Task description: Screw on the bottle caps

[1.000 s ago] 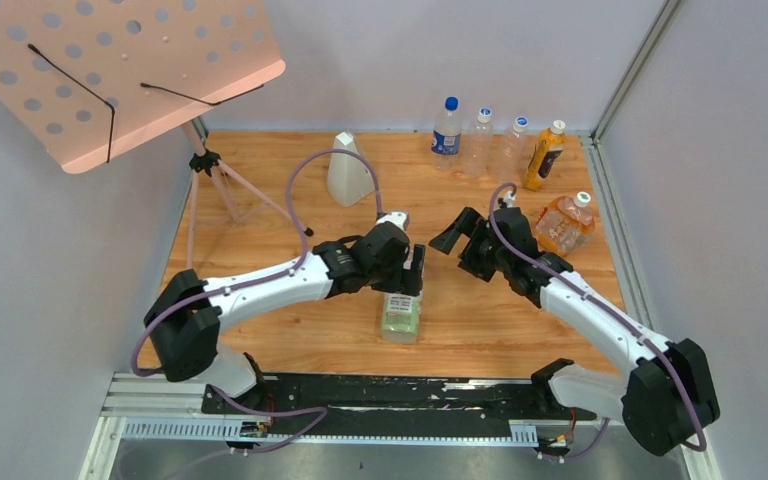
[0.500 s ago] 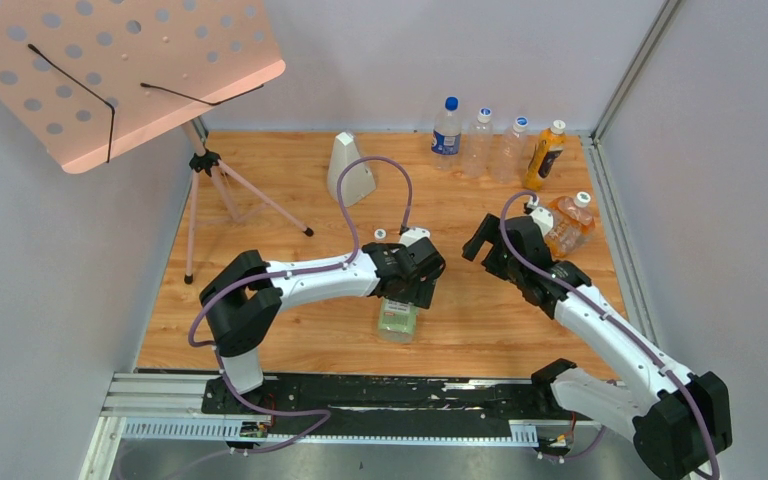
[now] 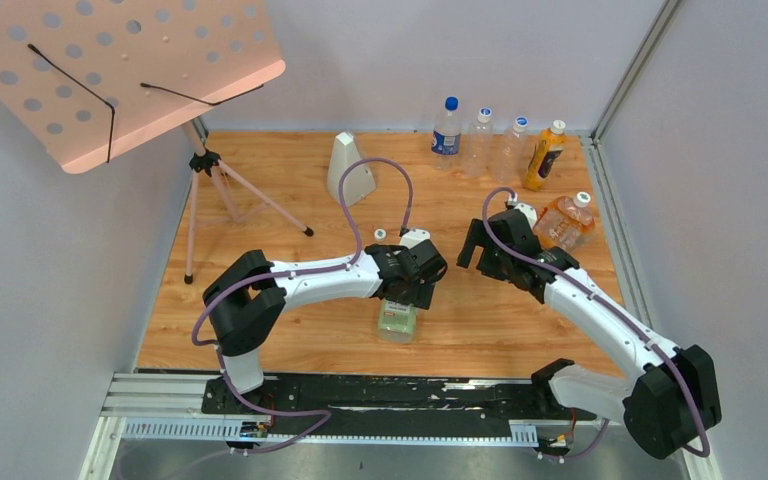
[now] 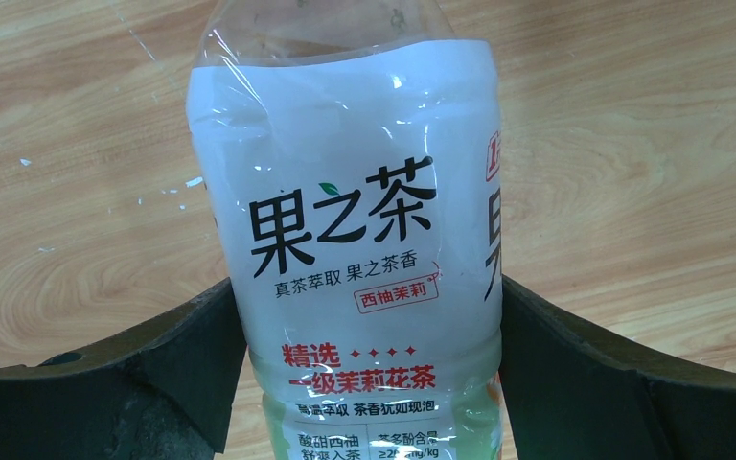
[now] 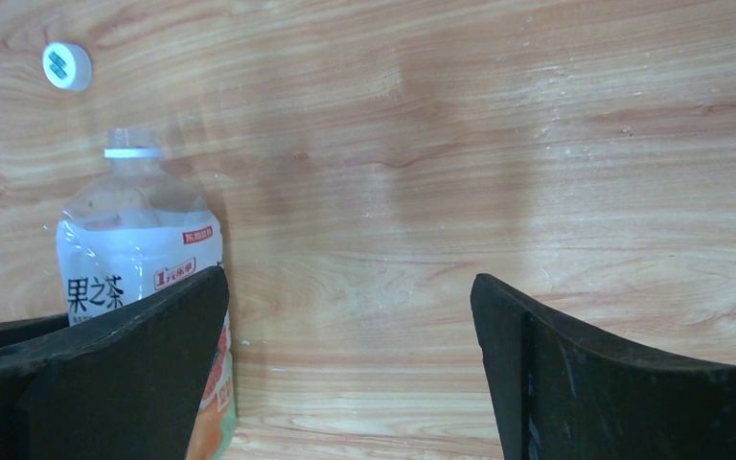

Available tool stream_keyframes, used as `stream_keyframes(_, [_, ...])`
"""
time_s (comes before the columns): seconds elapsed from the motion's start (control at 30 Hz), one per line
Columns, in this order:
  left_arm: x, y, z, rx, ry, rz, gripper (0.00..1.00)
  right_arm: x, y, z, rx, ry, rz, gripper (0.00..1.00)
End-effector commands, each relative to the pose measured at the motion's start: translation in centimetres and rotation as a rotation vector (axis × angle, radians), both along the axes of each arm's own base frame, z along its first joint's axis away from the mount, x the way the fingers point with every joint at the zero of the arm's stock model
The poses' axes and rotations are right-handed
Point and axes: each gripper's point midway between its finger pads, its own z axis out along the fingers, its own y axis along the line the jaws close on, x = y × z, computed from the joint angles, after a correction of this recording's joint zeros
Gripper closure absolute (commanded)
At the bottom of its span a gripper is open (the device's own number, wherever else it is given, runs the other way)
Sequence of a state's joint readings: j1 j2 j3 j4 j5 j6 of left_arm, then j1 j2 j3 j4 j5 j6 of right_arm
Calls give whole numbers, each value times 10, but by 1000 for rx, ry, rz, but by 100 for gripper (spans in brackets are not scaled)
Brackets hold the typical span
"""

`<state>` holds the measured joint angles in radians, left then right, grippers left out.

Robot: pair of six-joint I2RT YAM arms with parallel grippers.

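**Gripping the uncapped tea bottle (image 4: 364, 211)**

The left gripper (image 4: 372, 283) has its two fingers pressed against opposite sides of the tea bottle, low on the white label where the red and green print begins. The bottle's neck points away from the left wrist, toward the far side of the table (image 3: 480, 330). The neck is bare, with only a white ring below the thread. A loose white cap (image 5: 67, 65) lies flat on the wood beyond the neck, apart from it. The right gripper (image 5: 348, 287) is spread wide with nothing between its fingers, just to the right of the tea bottle. The orange-labelled bottle (image 3: 565, 222) sits near the table's right edge, well apart, with a white cap on its neck.
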<state>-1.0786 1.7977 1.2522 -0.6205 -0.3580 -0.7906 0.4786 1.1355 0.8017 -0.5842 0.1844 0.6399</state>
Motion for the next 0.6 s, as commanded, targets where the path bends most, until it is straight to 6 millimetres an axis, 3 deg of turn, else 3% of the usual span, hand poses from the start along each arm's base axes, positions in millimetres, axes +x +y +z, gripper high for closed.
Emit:
stream_keyframes(0.0, [9,4,19,-45,-91,37,32,6,10,12,-4,-1,81,0])
stream_keyframes(0.13, [17,12,54,-110,-202,25,41,3,10,-1,-37,66,103,0])
stream_keyframes(0.43, [11,34,57,-49,-169,-28,44,-14,17,-48,-70,326,129,0])
stream_keyframes(0.57, [9,50,71,-78,-220,-25,44,-21,14,-68,-104,392,133,0])
